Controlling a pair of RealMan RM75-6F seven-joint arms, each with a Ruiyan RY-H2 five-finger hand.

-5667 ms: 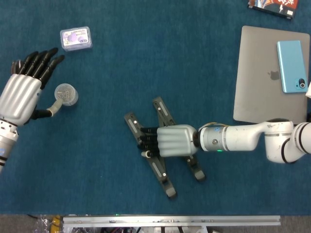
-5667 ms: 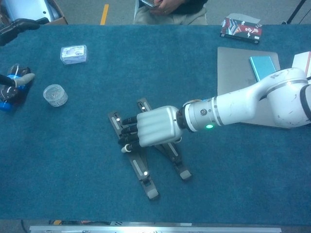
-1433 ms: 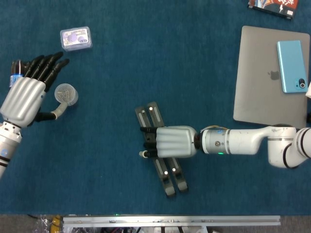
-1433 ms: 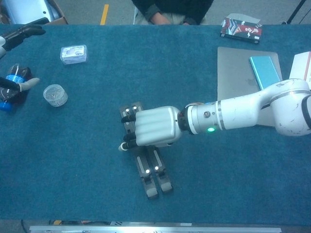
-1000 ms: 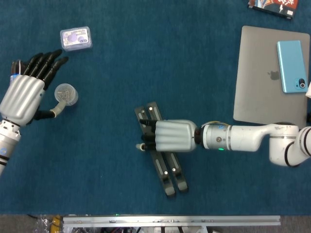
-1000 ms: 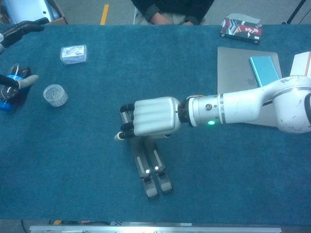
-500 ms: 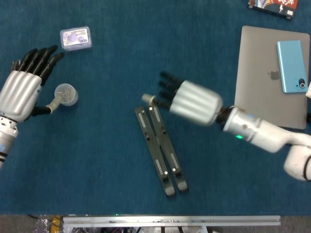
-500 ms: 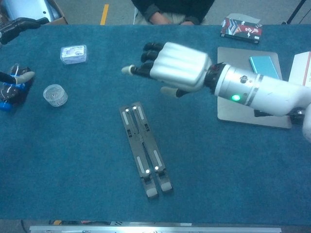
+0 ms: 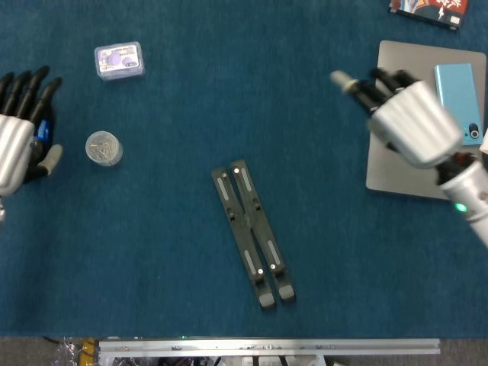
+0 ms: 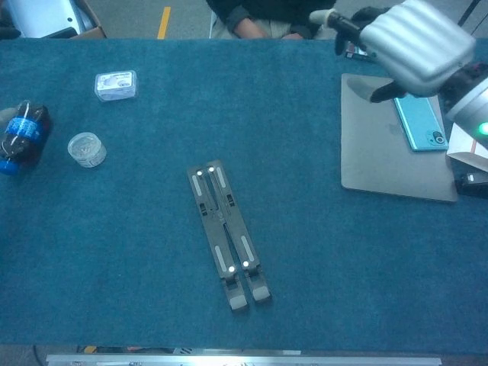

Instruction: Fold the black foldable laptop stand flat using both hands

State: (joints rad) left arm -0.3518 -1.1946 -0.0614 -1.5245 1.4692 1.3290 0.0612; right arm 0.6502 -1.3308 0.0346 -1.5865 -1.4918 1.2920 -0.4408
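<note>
**A:** Near the middle of the table [image 9: 175,99], toward its near edge: item one?

**B:** Black foldable laptop stand [image 9: 252,235]. Folded flat, both rails side by side and with narrow gaps between them along much of their length, lying diagonally on the blue cloth. No hand touches it.

**A:** Right hand?

**B:** Right hand [image 9: 404,122], raised above the far right part of the table, over the left edge of the laptop. Fingers partly bent, holding nothing. Well apart from the stand.

**A:** Left hand?

**B:** Left hand [image 9: 17,145], at the left edge of the table. Fingers straight and spread, pointing away from the robot; nothing seen in its grasp. It is barely visible in the chest view.

**A:** Remaining items, working outward.

**B:** Small clear round container [image 9: 102,148], left part of the table, near the left hand but apart from it. Clear rectangular case [image 9: 119,60] with a purple label, toward the far left corner. Small bottle [image 10: 22,133] with a blue label, lying at the left edge just beside the left hand. Grey closed laptop [image 10: 385,156], right side of the table. Light blue phone [image 9: 459,104] lying on the laptop lid. Dark printed packet [image 9: 431,11], far edge, right side. A seated person [image 10: 267,17] beyond the far edge, only partly in view.
</note>
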